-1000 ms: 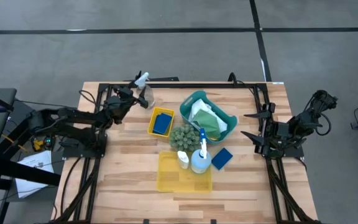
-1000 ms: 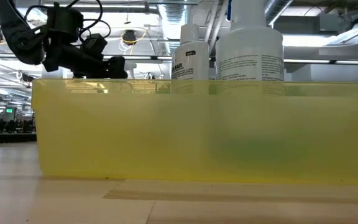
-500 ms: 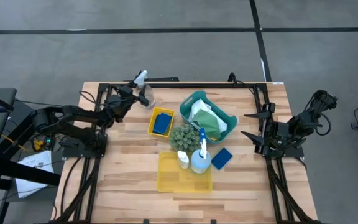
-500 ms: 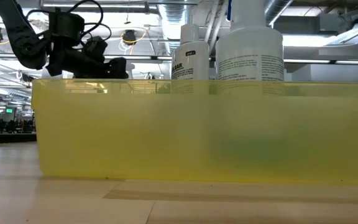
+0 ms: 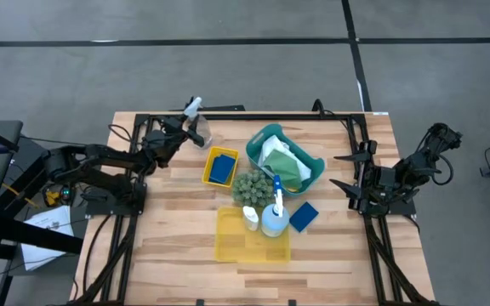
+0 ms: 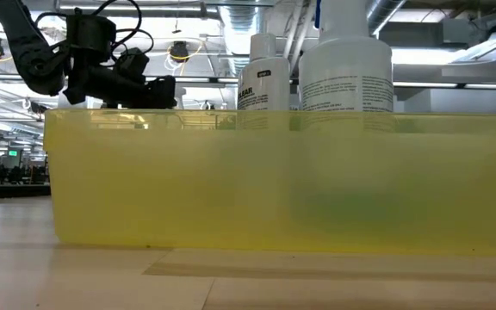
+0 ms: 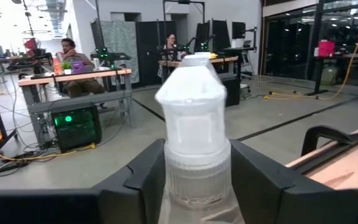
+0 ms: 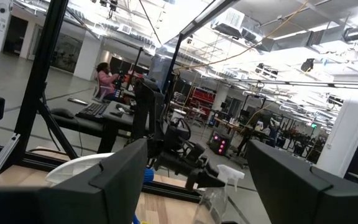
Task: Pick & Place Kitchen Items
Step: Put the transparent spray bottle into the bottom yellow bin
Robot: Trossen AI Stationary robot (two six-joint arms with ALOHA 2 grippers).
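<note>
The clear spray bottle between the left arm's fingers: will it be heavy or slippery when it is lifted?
The clear spray bottle looks see-through and possibly near empty, so probably light. Its smooth plastic neck may slip between the left end effector fingers. Tall and narrow, with a white trigger head, it could tip easily.

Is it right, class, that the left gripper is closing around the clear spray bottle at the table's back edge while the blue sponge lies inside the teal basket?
Not quite. The high view shows the blue sponge inside the small yellow bin, not the teal basket. The left gripper is indeed around the clear spray bottle.
</note>
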